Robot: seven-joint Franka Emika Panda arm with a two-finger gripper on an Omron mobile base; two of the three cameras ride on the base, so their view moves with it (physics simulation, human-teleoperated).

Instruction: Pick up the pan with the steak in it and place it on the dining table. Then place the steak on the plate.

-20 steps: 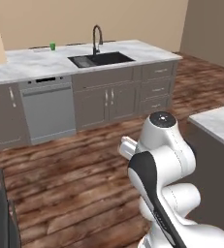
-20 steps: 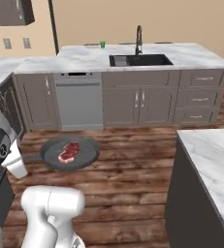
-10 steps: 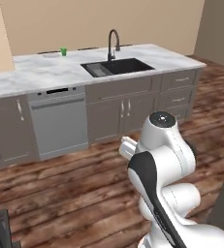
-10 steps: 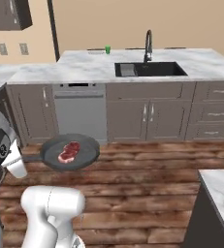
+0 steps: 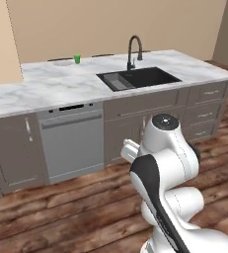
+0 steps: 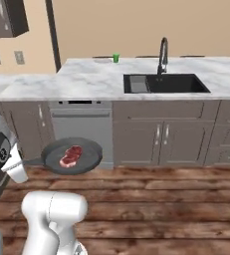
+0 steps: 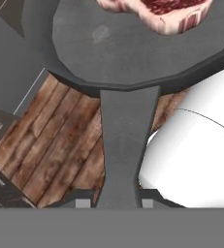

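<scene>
beige wall (image 5: 110,24), wood plank floor (image 6: 176,194), marble tabletop (image 5: 41,86) with black sink (image 5: 137,79), faucet (image 6: 163,52), grey cabinets (image 6: 161,139), dishwasher (image 5: 71,143)

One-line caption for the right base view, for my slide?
Pan with steak carried above wood floor, before the sink counter.

A home kitchen: marble counter (image 5: 46,89) with black sink (image 5: 137,78), faucet (image 5: 133,49), dishwasher (image 5: 71,143), and grey cabinets (image 6: 186,139).

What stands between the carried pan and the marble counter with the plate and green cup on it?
Nothing visible on the floor. The gripper is shut on the handle of the pan, steak inside, held over wood floor. Ahead are only the dishwasher front and cabinets under the counter. The plate and cup sit at its far edge.
</scene>
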